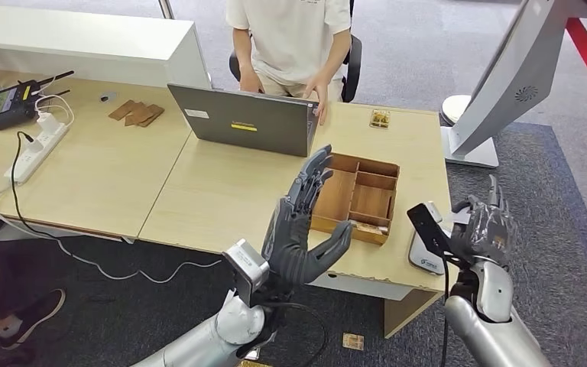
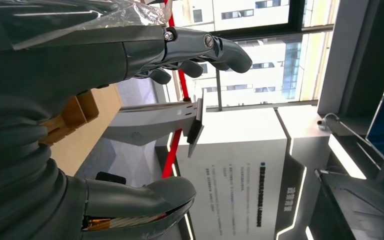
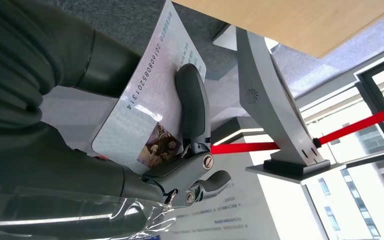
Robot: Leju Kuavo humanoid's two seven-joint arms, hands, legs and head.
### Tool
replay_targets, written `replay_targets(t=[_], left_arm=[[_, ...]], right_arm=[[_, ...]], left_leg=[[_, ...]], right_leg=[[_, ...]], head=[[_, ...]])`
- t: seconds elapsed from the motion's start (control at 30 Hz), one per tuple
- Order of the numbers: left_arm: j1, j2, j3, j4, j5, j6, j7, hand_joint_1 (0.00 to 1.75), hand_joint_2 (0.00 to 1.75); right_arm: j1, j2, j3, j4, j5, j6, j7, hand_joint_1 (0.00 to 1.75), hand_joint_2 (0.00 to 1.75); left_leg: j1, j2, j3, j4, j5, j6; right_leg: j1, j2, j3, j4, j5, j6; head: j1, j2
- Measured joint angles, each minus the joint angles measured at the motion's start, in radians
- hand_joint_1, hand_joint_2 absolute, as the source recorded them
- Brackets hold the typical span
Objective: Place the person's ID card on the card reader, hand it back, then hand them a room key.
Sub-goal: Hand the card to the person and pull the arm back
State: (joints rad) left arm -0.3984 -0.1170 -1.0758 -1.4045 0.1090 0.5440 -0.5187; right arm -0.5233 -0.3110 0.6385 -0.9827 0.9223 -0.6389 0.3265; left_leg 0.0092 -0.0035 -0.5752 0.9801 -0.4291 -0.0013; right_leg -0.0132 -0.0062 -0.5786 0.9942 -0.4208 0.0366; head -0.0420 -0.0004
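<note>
My right hand [image 1: 485,223] hovers just past the desk's front right corner and pinches the ID card [image 3: 147,117], a pale card with a small photo and a printed number. A dark finger [image 3: 192,102] lies across the card's face. The white card reader [image 1: 425,258] sits on that desk corner, just left of and below this hand. My left hand [image 1: 299,229] is raised over the desk's front edge, fingers spread and holding nothing. Beside it stands a wooden compartment box [image 1: 359,193] with cards in its front slot. A person [image 1: 290,34] sits behind the laptop.
A grey laptop [image 1: 248,118] stands open at mid desk, the person's hand at its right edge. A loose card [image 1: 380,118] lies at the back right. A power strip [image 1: 38,141] and radio [image 1: 11,103] are at far left. A grey kiosk stand [image 1: 504,84] rises on the right.
</note>
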Motion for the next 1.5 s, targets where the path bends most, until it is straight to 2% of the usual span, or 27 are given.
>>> replay_targets(t=[0.57,0.73,0.97,1.2,1.5], left_arm=[[-0.004,-0.005,-0.002,0.014,0.005,-0.005,-0.009,0.00,1.75],[-0.005,-0.013,-0.002,0.023,0.007,-0.031,-0.019,0.00,1.75],[-0.005,-0.037,0.002,0.043,-0.006,-0.081,-0.040,0.00,1.75],[-0.007,-0.062,0.006,0.062,-0.010,-0.127,-0.061,0.00,1.75],[-0.023,-0.091,0.007,0.103,-0.004,-0.176,-0.086,0.00,1.75]], right_arm=[[-0.009,-0.017,-0.015,-0.110,0.038,0.009,0.005,1.75,1.75],[-0.052,-0.011,-0.014,-0.153,0.065,0.052,-0.009,1.75,1.75],[-0.147,0.033,-0.003,-0.164,0.085,0.134,-0.060,1.75,1.75],[-0.240,0.079,0.017,-0.093,0.092,0.187,-0.078,1.75,1.75],[-0.371,0.142,0.063,0.102,0.122,0.260,-0.081,1.75,1.75]], left_leg=[[0.000,0.000,0.000,0.000,0.000,0.000],[0.000,0.000,0.000,0.000,0.000,0.000],[0.000,0.000,0.000,0.000,0.000,0.000],[0.000,0.000,0.000,0.000,0.000,0.000],[0.000,0.000,-0.001,0.000,0.000,0.000]], right_leg=[[0.000,0.000,0.000,0.000,0.000,0.000],[0.000,0.000,0.000,0.000,0.000,0.000],[0.000,0.000,0.000,0.000,0.000,0.000],[0.000,0.000,0.000,0.000,0.000,0.000],[0.000,0.000,0.000,0.000,0.000,0.000]], head=[[0.000,0.000],[0.000,0.000],[0.000,0.000],[0.000,0.000],[0.000,0.000]])
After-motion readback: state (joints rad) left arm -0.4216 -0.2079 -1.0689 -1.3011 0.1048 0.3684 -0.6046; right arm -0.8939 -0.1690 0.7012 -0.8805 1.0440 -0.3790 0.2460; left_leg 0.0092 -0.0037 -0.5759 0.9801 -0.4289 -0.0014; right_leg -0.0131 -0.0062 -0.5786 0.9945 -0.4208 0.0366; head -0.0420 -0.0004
